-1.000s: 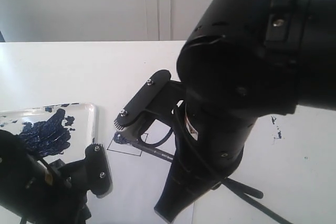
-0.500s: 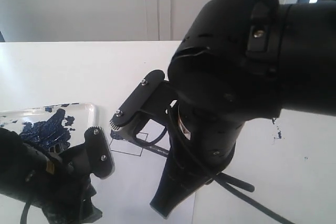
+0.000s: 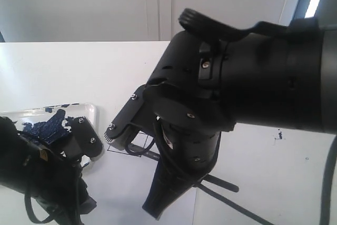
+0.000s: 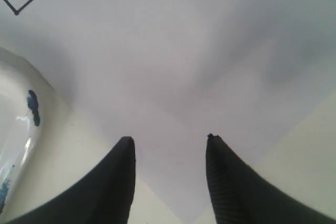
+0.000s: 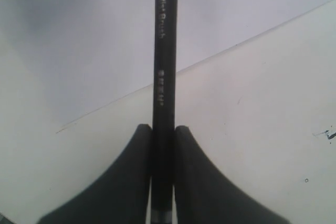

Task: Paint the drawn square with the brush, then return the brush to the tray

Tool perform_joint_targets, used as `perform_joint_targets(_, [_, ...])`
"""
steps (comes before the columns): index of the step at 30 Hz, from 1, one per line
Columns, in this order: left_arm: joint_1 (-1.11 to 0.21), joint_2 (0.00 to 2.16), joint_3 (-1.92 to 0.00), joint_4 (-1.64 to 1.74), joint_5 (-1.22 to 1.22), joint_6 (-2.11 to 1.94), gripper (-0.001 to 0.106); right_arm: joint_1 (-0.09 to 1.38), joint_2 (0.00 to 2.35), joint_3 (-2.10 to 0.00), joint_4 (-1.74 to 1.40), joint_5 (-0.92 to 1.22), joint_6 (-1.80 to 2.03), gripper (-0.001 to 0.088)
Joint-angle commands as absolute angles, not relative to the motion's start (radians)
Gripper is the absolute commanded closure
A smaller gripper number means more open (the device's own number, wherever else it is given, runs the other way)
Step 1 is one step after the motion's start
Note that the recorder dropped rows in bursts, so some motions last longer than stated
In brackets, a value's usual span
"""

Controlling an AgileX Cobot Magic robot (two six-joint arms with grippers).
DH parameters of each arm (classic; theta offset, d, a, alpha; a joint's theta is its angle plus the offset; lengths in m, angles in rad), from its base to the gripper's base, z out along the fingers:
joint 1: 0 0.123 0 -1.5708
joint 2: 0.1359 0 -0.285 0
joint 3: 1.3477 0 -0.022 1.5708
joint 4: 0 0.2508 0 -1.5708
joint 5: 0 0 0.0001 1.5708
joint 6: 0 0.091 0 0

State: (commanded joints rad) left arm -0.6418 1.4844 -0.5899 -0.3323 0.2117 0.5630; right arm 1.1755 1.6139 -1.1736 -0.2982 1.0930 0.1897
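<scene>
Brush [image 5: 164,77] pinched by right fingers [image 5: 126,187] above paper [image 5: 79,40], white tabletop [image 5: 252,129], pale wall [image 3: 79,3]

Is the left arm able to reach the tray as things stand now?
Probably yes. The left gripper is open and empty, over the paper right beside the tray, with nothing between them. The right gripper, shut on the brush, is close but not between them.

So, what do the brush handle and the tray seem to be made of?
The brush: probably painted wood or plastic, matte black with small printed letters. The tray: likely clear glossy plastic, since its rim shines.
</scene>
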Motion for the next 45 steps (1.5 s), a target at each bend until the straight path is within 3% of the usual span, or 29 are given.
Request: perform_joint_targets(45, [-0.642,1.528,-0.590,-0.345,0.202,0.582,0.057,1.176,1.647,-1.174,-0.284,1.090,0.190,0.0868])
